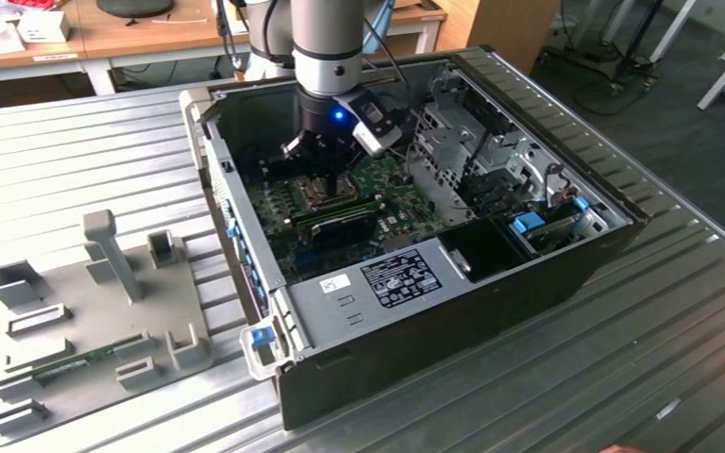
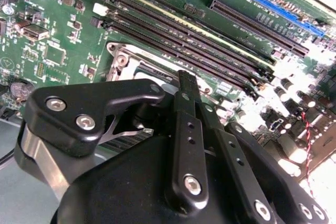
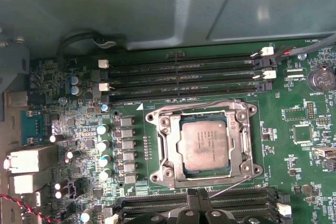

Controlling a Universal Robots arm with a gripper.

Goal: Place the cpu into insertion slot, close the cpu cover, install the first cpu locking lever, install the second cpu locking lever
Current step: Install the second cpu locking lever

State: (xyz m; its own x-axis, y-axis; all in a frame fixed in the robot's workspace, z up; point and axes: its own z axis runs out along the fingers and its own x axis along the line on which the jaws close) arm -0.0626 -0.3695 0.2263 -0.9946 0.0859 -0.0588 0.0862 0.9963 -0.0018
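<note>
Seen from the exterior view: one robot arm (image 1: pixel 331 47) with one gripper (image 1: pixel 325 165), one open computer case (image 1: pixel 463 311), one green circuit board (image 1: pixel 395 203) and one grey fixture plate (image 1: pixel 86 311) beside it. Counted in the first wrist view: one cpu (image 3: pixel 203 142), one insertion slot (image 3: pixel 252 111), one cpu cover (image 3: pixel 168 145), two thin wire levers (image 3: pixel 202 102) and four corner screws (image 3: pixel 164 121). Tallied in the second wrist view: four long black memory strips (image 2: pixel 184 35) and one blue connector strip (image 2: pixel 268 3).
</note>
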